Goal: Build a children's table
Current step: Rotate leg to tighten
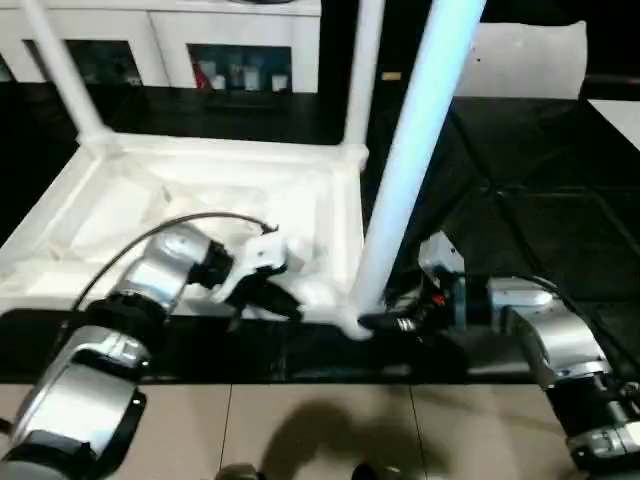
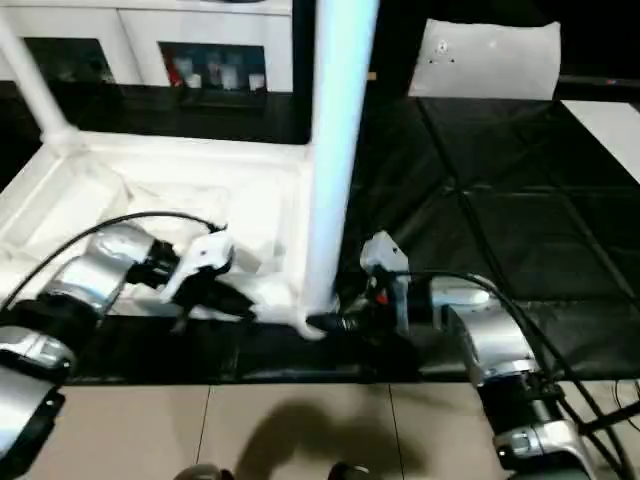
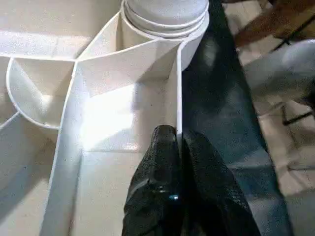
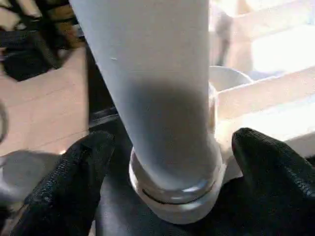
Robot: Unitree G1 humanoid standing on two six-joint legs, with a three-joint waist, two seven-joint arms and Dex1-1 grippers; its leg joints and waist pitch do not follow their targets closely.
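Black mat (image 1: 520,220): right gripper (image 4: 162,182) straddles leg (image 4: 152,98).

Light falls from above. The table top (image 1: 210,200) glares so white that its ribs wash out, while the black mat (image 1: 530,190) stays dim. A soft shadow lies on the floor (image 1: 320,430). The near leg (image 4: 152,88) is blurred close up.
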